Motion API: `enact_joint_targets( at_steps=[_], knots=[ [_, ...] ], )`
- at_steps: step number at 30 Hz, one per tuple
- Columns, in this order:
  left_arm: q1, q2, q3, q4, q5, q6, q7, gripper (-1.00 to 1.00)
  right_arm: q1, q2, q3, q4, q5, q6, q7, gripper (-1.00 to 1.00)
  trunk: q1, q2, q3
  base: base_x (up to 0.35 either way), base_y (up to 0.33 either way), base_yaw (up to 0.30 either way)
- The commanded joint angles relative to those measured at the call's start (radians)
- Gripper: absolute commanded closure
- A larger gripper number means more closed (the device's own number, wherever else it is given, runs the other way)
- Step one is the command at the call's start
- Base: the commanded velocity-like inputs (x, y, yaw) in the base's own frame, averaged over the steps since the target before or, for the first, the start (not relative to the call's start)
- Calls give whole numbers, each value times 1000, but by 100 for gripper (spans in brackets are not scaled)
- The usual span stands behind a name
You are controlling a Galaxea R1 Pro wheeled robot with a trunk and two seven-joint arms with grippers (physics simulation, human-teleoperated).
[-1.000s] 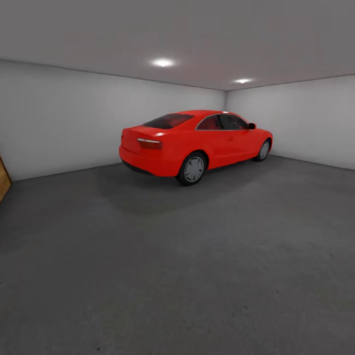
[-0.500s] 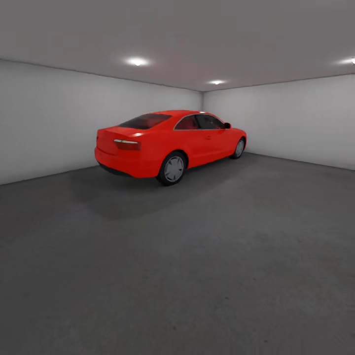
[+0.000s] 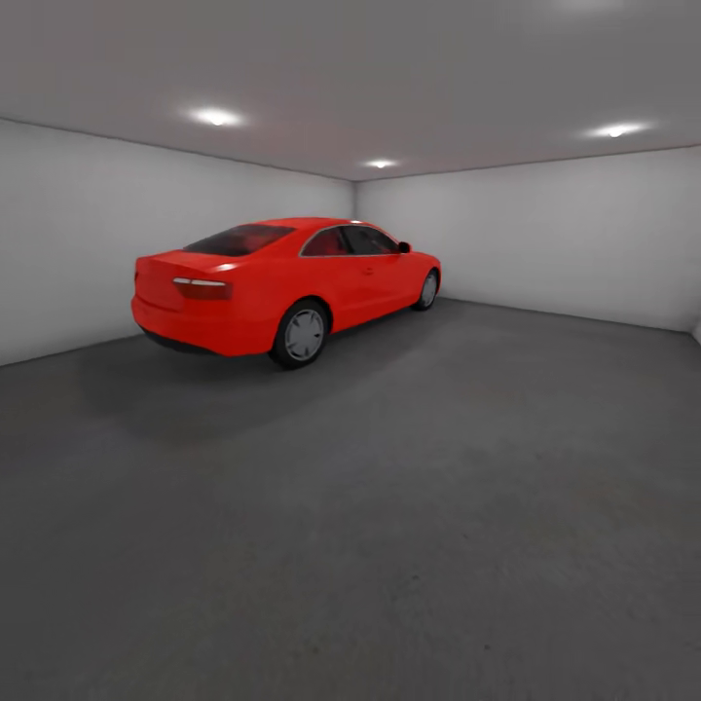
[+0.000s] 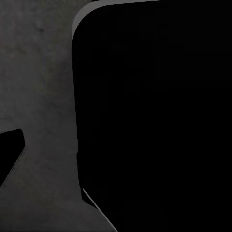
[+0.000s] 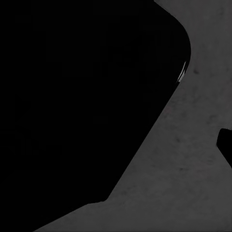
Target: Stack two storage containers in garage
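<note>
The head view had panned to the robot's right over the last second: the red coupe (image 3: 282,287) sat further toward the view's left side than in the two earlier frames, the wood-panelled edge at the far left of the oldest frame had passed out of view, and a third recessed ceiling light (image 3: 613,129) had entered at upper right. This shift applied to the whole picture, so it was a movement of the camera and base, not of the car. The robot stood in the garage, on the dark grey mottled floor (image 3: 419,506), with white walls (image 3: 545,234) closing the room behind the coupe. Neither storage container was visible in any current frame, so their location could not be determined; nothing showed whether one had already been set down here. Both wrist views showed a large black form with a rounded corner, probably part of the robot's own body, over a strip of the same grey floor (image 4: 38,96) (image 5: 193,159). The state of each pincer could not be told: no fingers were distinguishable, and no held object could be confirmed. As a judgement, the turn indicated that the robot was surveying or reorienting inside the garage, either to choose a placement spot on the open floor or to head back out for a container.
</note>
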Motion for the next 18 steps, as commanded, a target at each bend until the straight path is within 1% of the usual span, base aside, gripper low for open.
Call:
enact_joint_targets(
  at_steps=[1,18],
  knots=[
    [0,0,0,0,0,-1,0,-100,0,0,5,0,-5,-3,0,-100,0,0,-1,0,0,-285],
    [0,0,0,0,0,-1,0,-100,0,0,4,0,-5,-3,0,-100,0,0,-1,0,0,-285]
  ],
)
